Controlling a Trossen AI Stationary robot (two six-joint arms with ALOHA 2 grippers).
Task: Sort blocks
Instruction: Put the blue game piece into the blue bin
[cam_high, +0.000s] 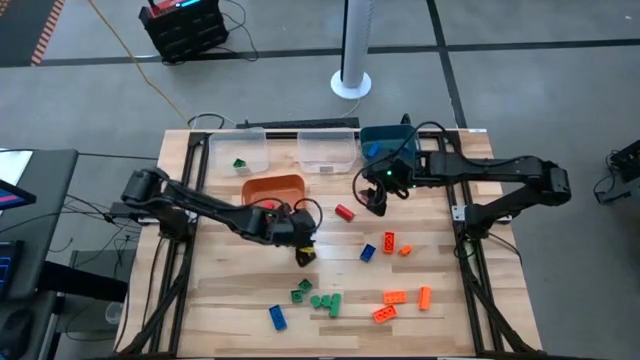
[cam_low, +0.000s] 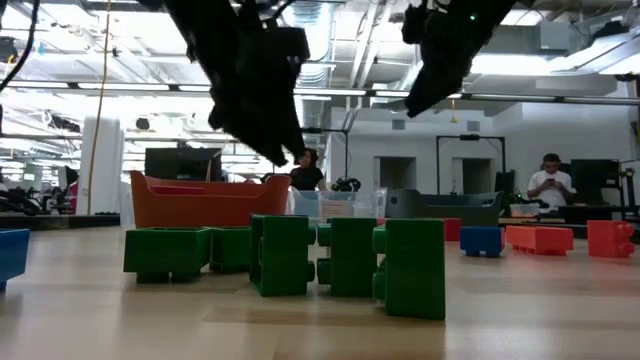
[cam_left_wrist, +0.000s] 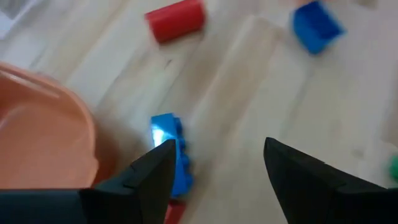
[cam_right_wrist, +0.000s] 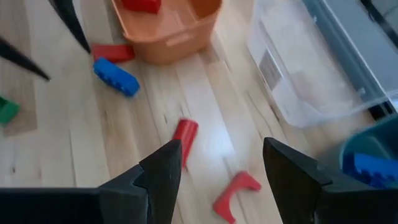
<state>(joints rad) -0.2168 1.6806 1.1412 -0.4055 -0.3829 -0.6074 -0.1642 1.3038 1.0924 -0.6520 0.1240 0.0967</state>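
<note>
Wooden slats make up the tabletop (cam_high: 240, 300), with two clear bins and a teal bin (cam_high: 385, 138) lined along its far edge, an orange bin in front of the clear ones and small bricks scattered across the near half.

Just beside the orange bin, the left gripper (cam_left_wrist: 217, 163) hangs with its fingers spread and nothing between them. A blue block (cam_left_wrist: 173, 152) lies directly under it, on the table and clear of the fingers, with a red block (cam_right_wrist: 113, 51) touching the blue one's end. The blue block's long axis seems to run roughly along the fingers, not across the gap, so I judge a close here needs the wrist centred over it first.

Beyond a red cylinder (cam_high: 345, 212), the right gripper (cam_right_wrist: 219, 163) hovers open and empty in front of the teal bin, farther from this blue block than the left one.
</note>
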